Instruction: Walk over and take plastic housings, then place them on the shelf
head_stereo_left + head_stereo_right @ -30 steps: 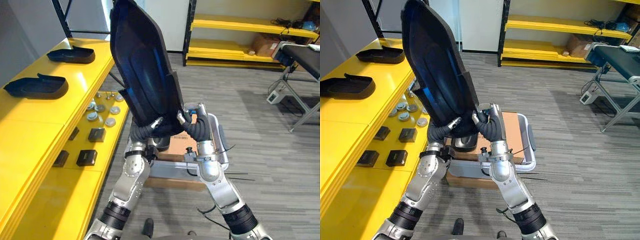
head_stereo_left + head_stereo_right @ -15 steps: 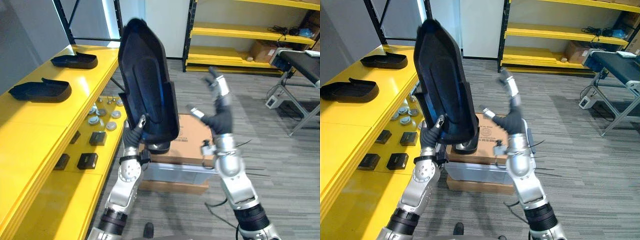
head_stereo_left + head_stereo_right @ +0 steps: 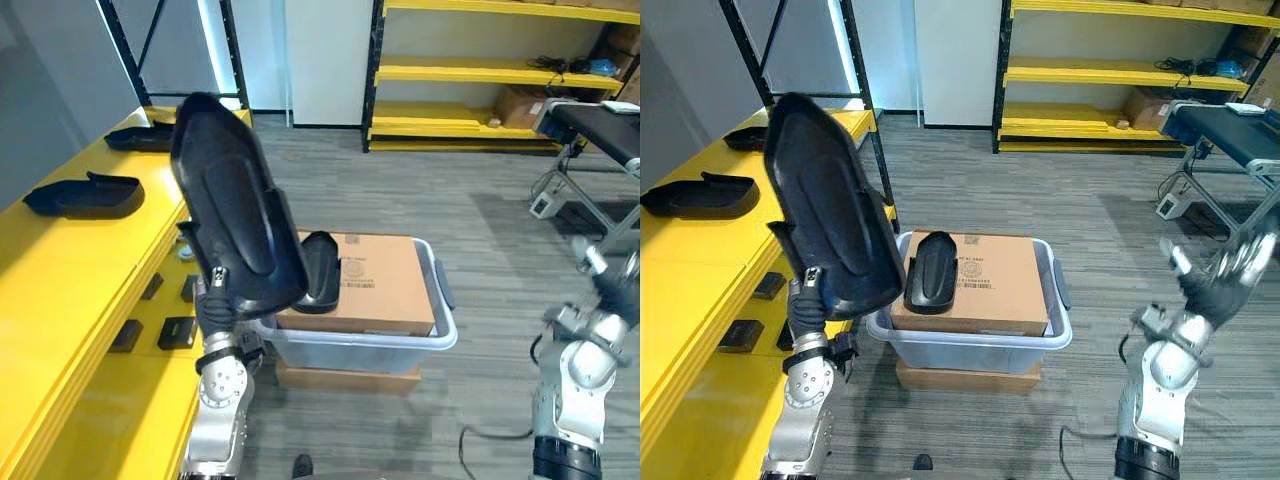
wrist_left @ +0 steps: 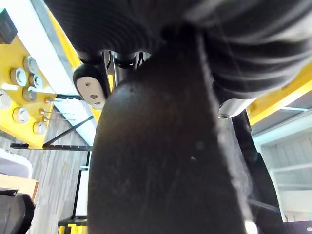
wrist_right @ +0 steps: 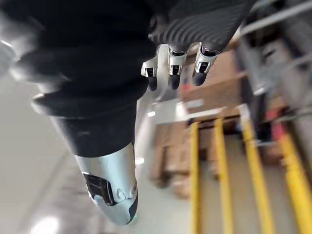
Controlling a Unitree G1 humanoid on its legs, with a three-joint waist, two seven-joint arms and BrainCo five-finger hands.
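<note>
A large black plastic housing [image 3: 235, 225] stands upright and tilted over the edge of the yellow shelf [image 3: 70, 270]. My left hand [image 3: 214, 300] is shut on its lower end, and its dark edge looms close in the left wrist view [image 4: 161, 161]. My right hand [image 3: 1228, 268] hangs open far to the right, away from the housing, its fingers [image 5: 170, 66] straight and holding nothing. A smaller black housing [image 3: 318, 270] lies on a cardboard box [image 3: 385, 285] inside a grey bin [image 3: 442, 335]. Two more housings [image 3: 85, 195] [image 3: 140, 137] rest on the shelf.
Small black boxes [image 3: 176, 331] and round metal parts lie on the shelf's lower step. A black upright post [image 3: 232, 50] rises at the shelf's far end. Yellow racking [image 3: 480, 70] lines the back wall, and a folding table [image 3: 600, 120] stands at the right.
My right hand has let go of the large housing and swung out to the right. The left hand alone now carries the housing, which has moved left toward the shelf. The camera has shifted.
</note>
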